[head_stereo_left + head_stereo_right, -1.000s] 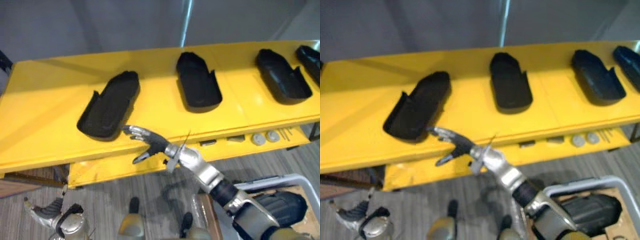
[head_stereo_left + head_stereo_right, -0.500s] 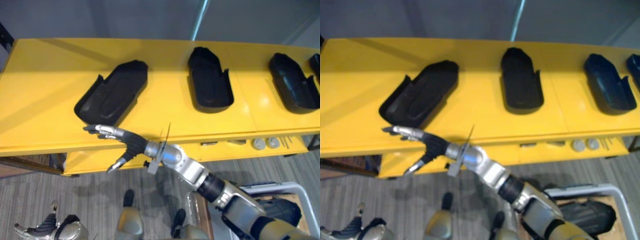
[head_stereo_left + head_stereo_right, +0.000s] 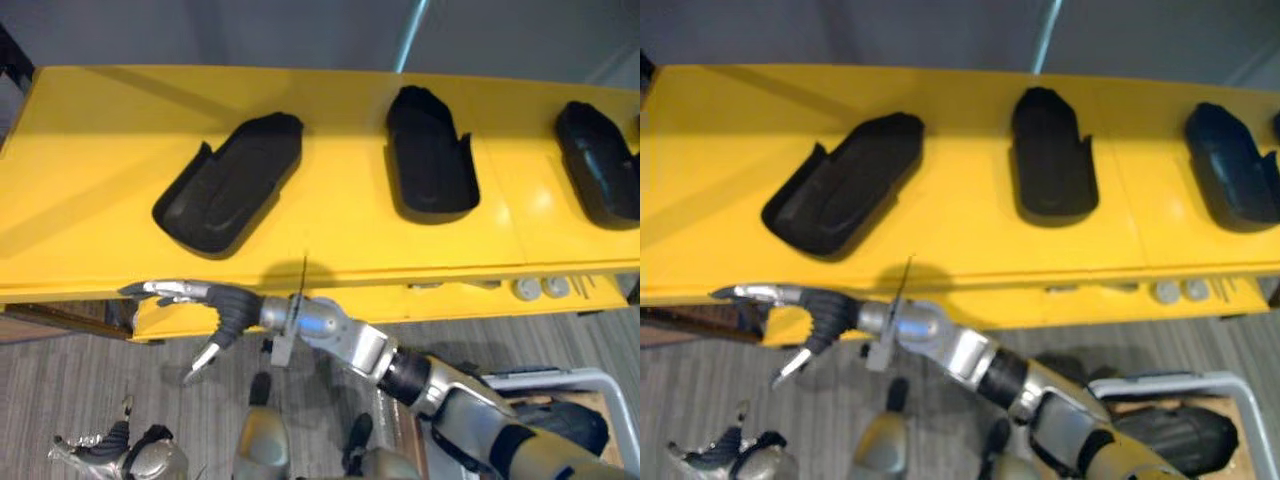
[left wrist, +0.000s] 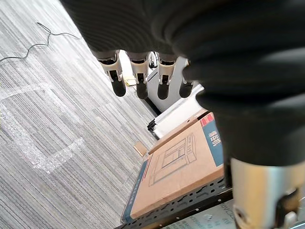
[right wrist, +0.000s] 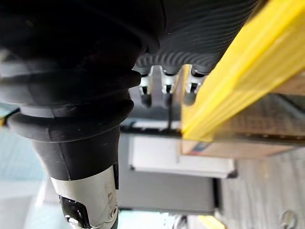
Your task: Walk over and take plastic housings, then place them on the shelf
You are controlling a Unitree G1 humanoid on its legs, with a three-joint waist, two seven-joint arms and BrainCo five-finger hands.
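Four black plastic housings lie open side up on the yellow shelf top (image 3: 90,150): a left one (image 3: 225,195), a middle one (image 3: 432,165), a right one (image 3: 600,175) and one cut off at the picture's right edge. My right hand (image 3: 205,299) reaches far to the left, at the shelf's front edge and in front of the left housing, touching nothing. Its fingers are straight and its thumb points down; it is open and empty. In the right wrist view its fingers (image 5: 164,88) show beside the yellow edge (image 5: 228,71). My left hand (image 3: 100,455) hangs low at the lower left, fingers (image 4: 138,71) relaxed and empty.
A lower yellow shelf holds two small grey discs (image 3: 535,288) and small parts. At the lower right, a white-framed bin (image 3: 560,378) holds another black housing (image 3: 565,420). A cardboard box (image 4: 181,167) lies on a dark rack over the grey striped floor.
My right hand has swung left and slightly up, from just in front of the left housing to past the shelf's front edge. The camera has shifted as well.
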